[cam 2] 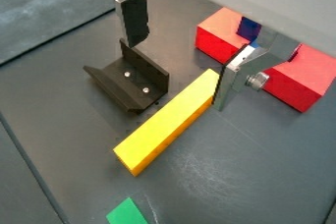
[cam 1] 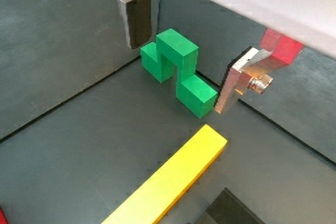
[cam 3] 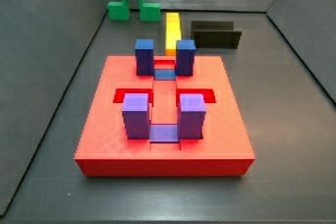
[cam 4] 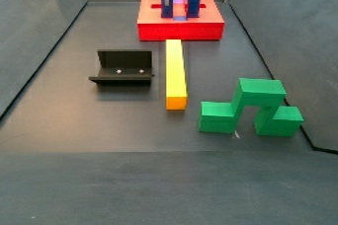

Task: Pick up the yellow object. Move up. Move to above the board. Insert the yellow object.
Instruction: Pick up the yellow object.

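Observation:
The yellow object (cam 4: 175, 71) is a long bar lying flat on the dark floor, one end pointing at the board (cam 4: 152, 29). It also shows in both wrist views (cam 1: 171, 184) (cam 2: 171, 120) and in a side view (cam 3: 172, 27). The board (cam 3: 105, 130) is a red slab with slots and blue-purple posts (cam 3: 137, 112); parts of it show in the wrist views (cam 2: 221, 33) (cam 1: 280, 46). My gripper (cam 1: 184, 51) (cam 2: 184, 51) hangs open and empty above the floor, over the bar's end farthest from the board. Nothing is between its fingers (cam 2: 134, 17).
Green blocks (cam 4: 251, 106) (cam 1: 178, 66) (cam 3: 132, 2) stand on one side of the bar. The dark fixture (cam 4: 126, 68) (cam 2: 129, 81) (cam 3: 214, 33) stands on its other side. Grey walls ring the floor.

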{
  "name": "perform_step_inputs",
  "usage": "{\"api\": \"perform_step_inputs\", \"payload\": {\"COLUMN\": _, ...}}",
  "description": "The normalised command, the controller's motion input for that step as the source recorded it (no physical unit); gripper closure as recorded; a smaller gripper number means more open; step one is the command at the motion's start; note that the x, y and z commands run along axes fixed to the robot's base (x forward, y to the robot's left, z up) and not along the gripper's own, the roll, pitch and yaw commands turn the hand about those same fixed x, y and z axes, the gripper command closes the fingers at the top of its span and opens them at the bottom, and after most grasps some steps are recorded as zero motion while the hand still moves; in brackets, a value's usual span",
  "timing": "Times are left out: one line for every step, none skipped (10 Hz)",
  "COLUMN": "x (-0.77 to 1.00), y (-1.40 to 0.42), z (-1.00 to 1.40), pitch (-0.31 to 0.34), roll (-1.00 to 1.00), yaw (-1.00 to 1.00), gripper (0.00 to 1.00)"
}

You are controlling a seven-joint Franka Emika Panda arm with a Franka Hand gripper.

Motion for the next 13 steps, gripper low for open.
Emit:
{"api": "perform_step_inputs", "payload": {"x": 0.75, "y": -0.41, "z": -0.39, "pitch": 0.000, "roll": 0.00, "yaw": 0.00, "gripper": 0.00}}
{"api": "perform_step_inputs", "payload": {"x": 0.68, "y": -0.41, "z": -0.58, "pitch": -0.051, "roll": -0.03, "yaw": 0.00, "gripper": 0.00}}
{"api": "perform_step_inputs", "payload": {"x": 0.60, "y": -0.28, "z": -0.76, "pitch": -0.126, "roll": -0.07, "yaw": 0.00, "gripper": 0.00}}
{"api": "perform_step_inputs", "payload": {"x": 0.35, "y": -0.07, "z": -0.86, "pitch": -0.161, "roll": -0.07, "yaw": -0.01, "gripper": 0.00}}
{"api": "perform_step_inputs", "payload": {"x": 0.24, "y": 0.00, "z": -0.87, "pitch": -0.156, "roll": -0.06, "yaw": 0.00, "gripper": 0.00}}
{"api": "perform_step_inputs", "payload": {"x": 0.21, "y": 0.00, "z": -0.92, "pitch": -0.130, "roll": -0.05, "yaw": 0.00, "gripper": 0.00}}
{"api": "perform_step_inputs", "payload": {"x": 0.23, "y": 0.00, "z": -0.80, "pitch": -0.147, "roll": -0.11, "yaw": 0.00, "gripper": 0.00}}
{"api": "perform_step_inputs", "payload": {"x": 0.29, "y": -0.05, "z": -0.76, "pitch": -0.134, "roll": -0.14, "yaw": 0.00, "gripper": 0.00}}
{"api": "perform_step_inputs", "payload": {"x": 0.19, "y": -0.08, "z": -0.66, "pitch": -0.100, "roll": -0.14, "yaw": 0.00, "gripper": 0.00}}
{"api": "perform_step_inputs", "payload": {"x": 0.09, "y": -0.09, "z": -0.47, "pitch": -0.087, "roll": -0.11, "yaw": 0.00, "gripper": 0.00}}
{"api": "perform_step_inputs", "payload": {"x": 0.05, "y": -0.04, "z": -0.46, "pitch": -0.110, "roll": -0.13, "yaw": 0.00, "gripper": 0.00}}
{"api": "perform_step_inputs", "payload": {"x": 0.00, "y": -0.06, "z": -0.51, "pitch": -0.123, "roll": -0.13, "yaw": 0.00, "gripper": 0.00}}
{"api": "perform_step_inputs", "payload": {"x": -0.10, "y": -0.05, "z": -0.46, "pitch": -0.107, "roll": -0.11, "yaw": -0.05, "gripper": 0.00}}
